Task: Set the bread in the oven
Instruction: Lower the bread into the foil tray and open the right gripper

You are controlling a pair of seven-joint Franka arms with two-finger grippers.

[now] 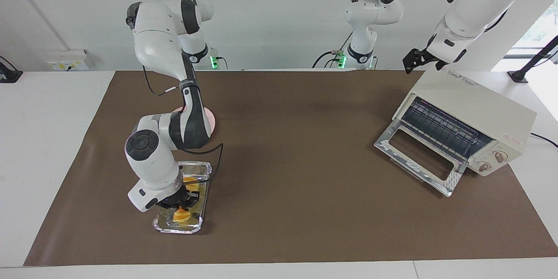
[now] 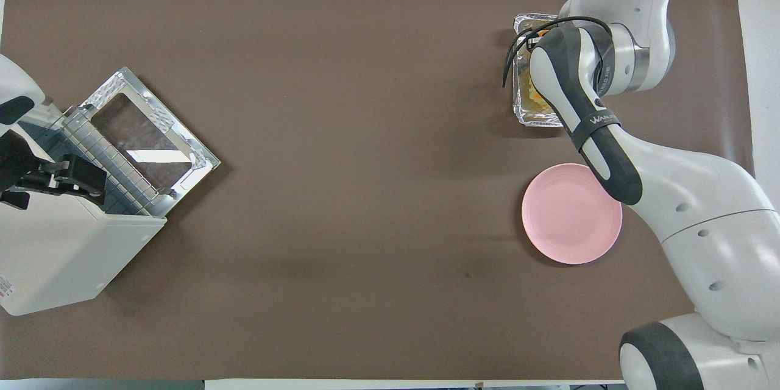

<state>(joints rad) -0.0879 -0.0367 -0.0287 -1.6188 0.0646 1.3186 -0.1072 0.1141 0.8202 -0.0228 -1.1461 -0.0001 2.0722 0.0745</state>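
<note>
The oven sits at the left arm's end, its door already down. The left gripper waits over it, jaws wide. Farther out, the bread lies in the tray. The right gripper is down around it; I cannot tell if it grips. Lifting and carrying are left.

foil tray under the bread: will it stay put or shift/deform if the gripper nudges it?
The foil tray looks thin and crinkled, so it would likely dent. It sits loose on the mat, probably light enough to slide. The right gripper is low over the bread inside it, so contact seems plausible.
</note>
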